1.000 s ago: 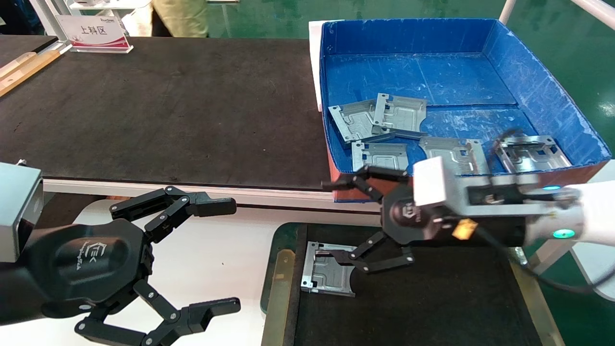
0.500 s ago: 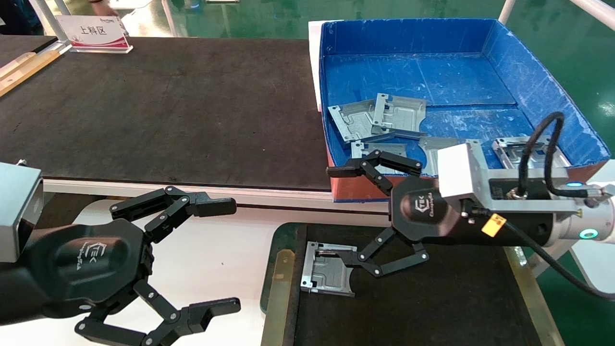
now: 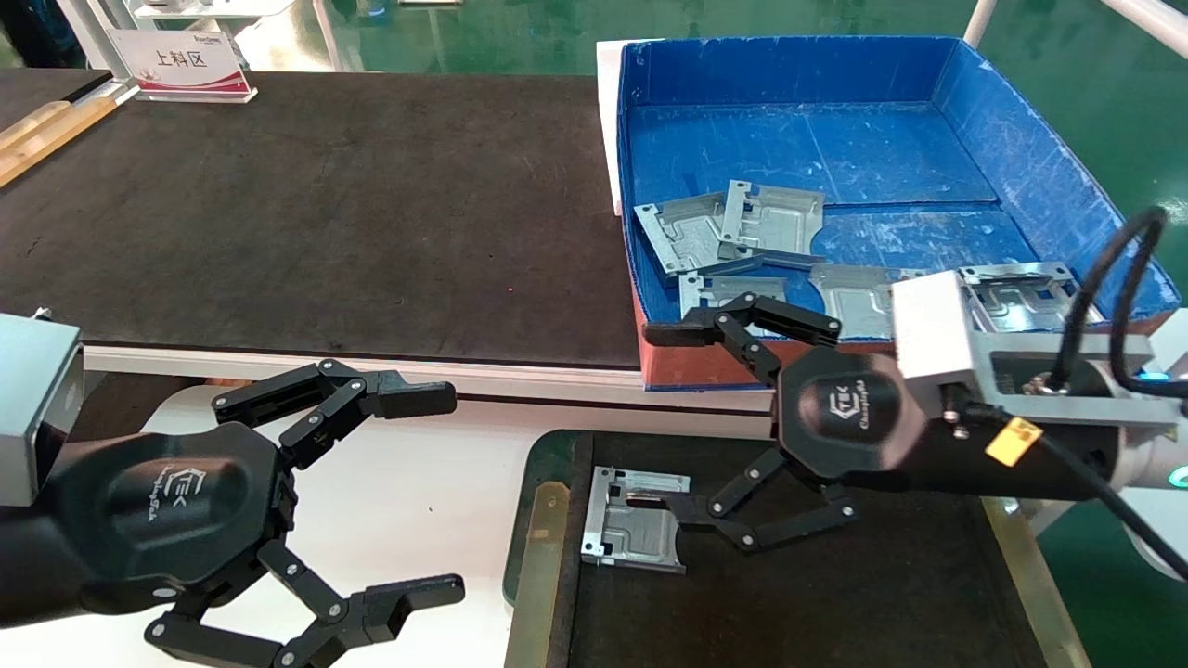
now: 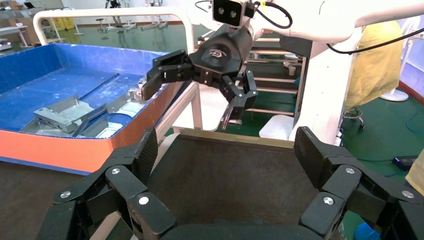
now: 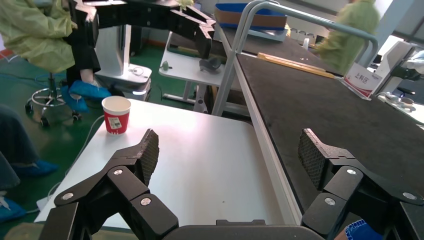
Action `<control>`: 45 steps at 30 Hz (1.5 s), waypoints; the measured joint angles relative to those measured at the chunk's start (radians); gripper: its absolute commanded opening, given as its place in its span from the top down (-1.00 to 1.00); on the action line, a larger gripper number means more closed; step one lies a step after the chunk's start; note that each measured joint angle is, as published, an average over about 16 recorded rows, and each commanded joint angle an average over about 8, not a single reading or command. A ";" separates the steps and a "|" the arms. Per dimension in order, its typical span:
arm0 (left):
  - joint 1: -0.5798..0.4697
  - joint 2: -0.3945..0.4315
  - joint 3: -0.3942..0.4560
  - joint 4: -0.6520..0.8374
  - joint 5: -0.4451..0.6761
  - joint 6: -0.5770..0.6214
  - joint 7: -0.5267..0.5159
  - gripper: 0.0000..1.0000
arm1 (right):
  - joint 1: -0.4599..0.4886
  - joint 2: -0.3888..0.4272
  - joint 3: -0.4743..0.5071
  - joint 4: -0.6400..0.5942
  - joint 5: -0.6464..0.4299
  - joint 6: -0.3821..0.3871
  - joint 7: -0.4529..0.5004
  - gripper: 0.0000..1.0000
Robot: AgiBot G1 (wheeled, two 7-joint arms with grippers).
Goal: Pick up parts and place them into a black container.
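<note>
1. Right pincer hangs over the far-left part of the black tray, its black linkage fingers spread wide apart and holding nothing; one fingertip sits up by the red front of the blue box, the other low beside the plate in the tray

2. That metal plate lies flat on the tray's matte, felt-like surface, close to the left rim: silver-grey stamped sheet, roughly square, with raised channels, small cut-outs and bent tabs along the edges

3. The tray is a shallow rectangle with a dark green rounded rim and a brass-coloured strip down its left side

4. More of the same plates lie loose in the blue box, a few overlapping, one pair leaning on each other; the box floor is scuffed blue cardboard

5. Left pincer is parked over the smooth white counter to the left of the tray, fingers wide apart, empty

6. Beyond, a large dark rough-textured mat covers the far counter, with a small white sign at its back left corner
</note>
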 measured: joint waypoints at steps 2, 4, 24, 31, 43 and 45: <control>0.000 0.000 0.000 0.000 0.000 0.000 0.000 -1.00 | -0.015 0.009 0.016 0.022 0.001 0.004 0.018 -1.00; 0.000 0.000 0.000 0.000 0.000 0.000 0.000 -1.00 | -0.029 0.018 0.032 0.043 0.002 0.007 0.037 -1.00; 0.000 0.000 0.000 0.000 0.000 0.000 0.000 -1.00 | -0.175 0.108 0.193 0.259 0.014 0.043 0.219 -1.00; 0.000 0.000 0.000 0.000 0.000 0.000 0.000 -1.00 | -0.227 0.140 0.249 0.334 0.018 0.056 0.283 -1.00; 0.000 0.000 0.000 0.000 0.000 0.000 0.000 -1.00 | -0.311 0.192 0.342 0.459 0.025 0.076 0.388 -1.00; 0.000 0.000 0.000 0.000 0.000 0.000 0.000 -1.00 | -0.323 0.200 0.355 0.476 0.026 0.079 0.401 -1.00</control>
